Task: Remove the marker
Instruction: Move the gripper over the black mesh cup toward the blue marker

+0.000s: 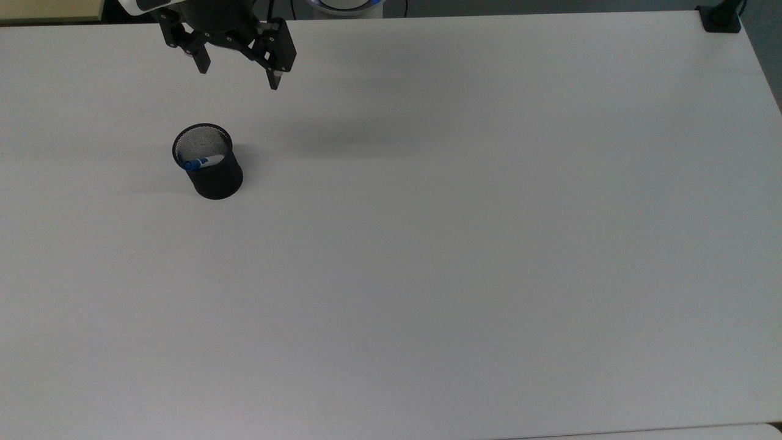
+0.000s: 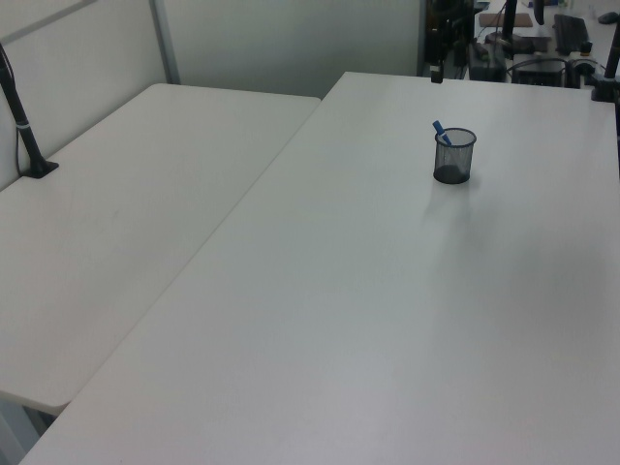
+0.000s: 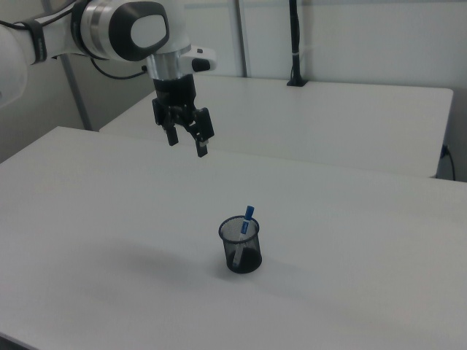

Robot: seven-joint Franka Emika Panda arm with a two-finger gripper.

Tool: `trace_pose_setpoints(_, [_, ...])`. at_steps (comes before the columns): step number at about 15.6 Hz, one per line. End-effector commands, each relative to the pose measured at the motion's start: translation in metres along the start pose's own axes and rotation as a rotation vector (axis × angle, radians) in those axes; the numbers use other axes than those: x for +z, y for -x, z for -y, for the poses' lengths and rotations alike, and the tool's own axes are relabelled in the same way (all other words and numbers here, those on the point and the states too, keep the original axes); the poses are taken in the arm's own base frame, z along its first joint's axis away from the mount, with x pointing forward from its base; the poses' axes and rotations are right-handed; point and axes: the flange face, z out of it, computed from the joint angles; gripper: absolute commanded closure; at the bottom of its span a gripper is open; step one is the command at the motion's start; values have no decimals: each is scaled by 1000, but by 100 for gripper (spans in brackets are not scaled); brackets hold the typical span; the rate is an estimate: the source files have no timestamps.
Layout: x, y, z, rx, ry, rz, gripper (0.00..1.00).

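White table [image 1: 427, 275] fills the top view, with the marker [image 1: 203, 162] leaning inside a black mesh cup [image 1: 214, 174] at upper left. Above it the gripper [image 1: 239, 73] hangs spread wide and empty. Right view shows the marker's blue cap [image 3: 249, 212] poking above the cup's rim.

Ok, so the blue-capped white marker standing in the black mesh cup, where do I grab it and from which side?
Probably grip the blue-capped white marker by its blue cap end, the part poking above the rim of the black mesh cup. Come from above: it leans against the cup wall and the mesh blocks any side approach. The gripper hangs with jaws open, off to one side of the cup.
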Motion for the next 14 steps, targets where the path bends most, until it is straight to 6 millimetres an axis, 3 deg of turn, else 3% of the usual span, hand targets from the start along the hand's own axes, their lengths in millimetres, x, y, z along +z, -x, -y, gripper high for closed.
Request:
trace_pose_setpoints(1, [-8, 8, -3, -17, -10, 6, 0])
trace_pose_setpoints(11, [-9, 8, -14, -5, -18, 9, 0])
trace_pose_setpoints(14, [-8, 7, -28, -7, -46, 10, 0])
